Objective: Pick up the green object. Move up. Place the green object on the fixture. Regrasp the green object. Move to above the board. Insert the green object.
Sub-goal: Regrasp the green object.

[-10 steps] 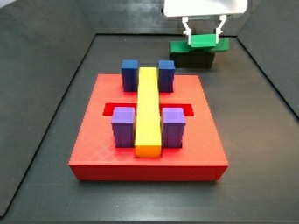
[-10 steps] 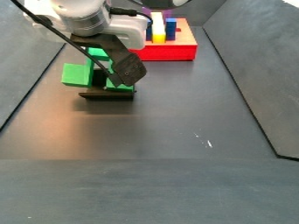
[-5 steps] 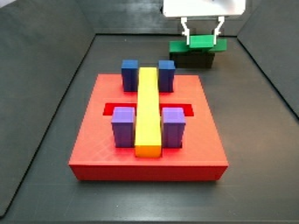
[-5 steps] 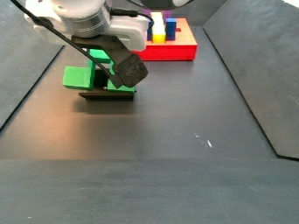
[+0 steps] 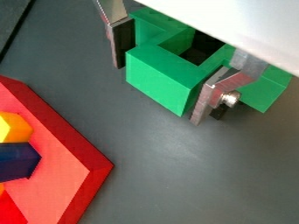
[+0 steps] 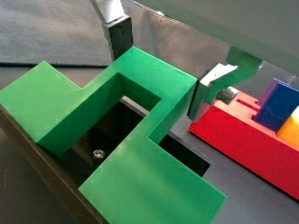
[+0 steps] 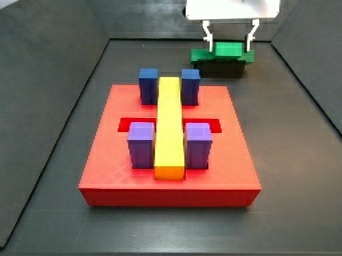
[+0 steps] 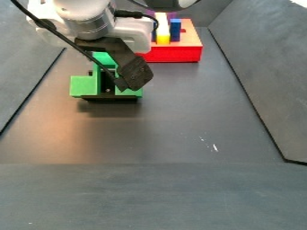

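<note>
The red board [image 7: 168, 150], with its yellow bar [image 7: 168, 128], sits well away from the gripper [image 5: 170, 74]. Right under the gripper the dark fixture [image 8: 115, 95] holds the green object [image 6: 111, 131]. The gripper's silver fingers [image 5: 218, 94] stand open on both sides of that green piece, not pinching it

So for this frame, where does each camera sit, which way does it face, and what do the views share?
Side view: beyond the board's near edge, facing along it to the gripper at the far end.
Side view: opposite end, facing the green object on the fixture; arm shows.
Wrist view: looks down past the fingers straddling the green object.
Wrist view: closer, fixture under the green object.
All share the green object.
</note>
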{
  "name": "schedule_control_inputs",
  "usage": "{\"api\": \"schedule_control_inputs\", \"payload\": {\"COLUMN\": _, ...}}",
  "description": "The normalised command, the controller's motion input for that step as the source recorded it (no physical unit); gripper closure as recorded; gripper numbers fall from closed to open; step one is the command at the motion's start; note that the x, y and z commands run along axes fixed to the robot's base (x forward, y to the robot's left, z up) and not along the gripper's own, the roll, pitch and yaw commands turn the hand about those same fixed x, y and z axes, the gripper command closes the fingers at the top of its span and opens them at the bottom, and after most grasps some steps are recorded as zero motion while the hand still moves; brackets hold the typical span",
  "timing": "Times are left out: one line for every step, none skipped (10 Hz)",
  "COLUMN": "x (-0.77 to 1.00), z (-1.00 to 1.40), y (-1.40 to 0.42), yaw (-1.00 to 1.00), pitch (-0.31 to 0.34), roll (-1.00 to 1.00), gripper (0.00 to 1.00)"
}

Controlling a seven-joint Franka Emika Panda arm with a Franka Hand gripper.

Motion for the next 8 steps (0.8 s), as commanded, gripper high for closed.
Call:
{"api": "schedule_control_inputs", "payload": {"x": -0.06, "z": -0.02, "y": 0.0, "yaw": 0.0, "pitch": 0.0, "roll": 0.0, "gripper": 0.0}}
{"api": "schedule_control_inputs", "payload": {"x": 0.0, "z": 0.03, "y": 0.0, "yaw": 0.0, "pitch": 0.006, "roll": 0.2, "gripper": 0.0}}
{"api": "schedule_control_inputs", "payload": {"x": 0.11, "z": 0.24, "y": 0.0, "yaw": 0.04, "pitch": 0.034, "roll": 0.56, "gripper": 0.0}}
{"api": "schedule_control_inputs", "payload": {"x": 0.09, "z": 0.24, "y": 0.0, "yaw": 0.07, "pitch": 0.043, "roll": 0.67, "gripper": 0.0}}
{"api": "schedule_control_inputs", "payload": {"x": 0.1, "z": 0.28, "y": 0.03, "yaw": 0.08, "pitch": 0.063, "roll": 0.65, "gripper": 0.0}}
{"api": "schedule_control_inputs", "payload": {"x": 0.11, "z": 0.29, "y": 0.04, "yaw": 0.09, "pitch": 0.054, "roll": 0.63, "gripper": 0.0}}
{"api": "schedule_control_inputs", "payload": {"x": 0.04, "z": 0.18, "y": 0.03, "yaw": 0.09, "pitch": 0.034, "roll": 0.62, "gripper": 0.0}}
{"api": "schedule_control_inputs", "payload": {"x": 0.0, "z": 0.12, "y": 0.02, "yaw": 0.11, "pitch": 0.0, "roll": 0.61, "gripper": 0.0}}
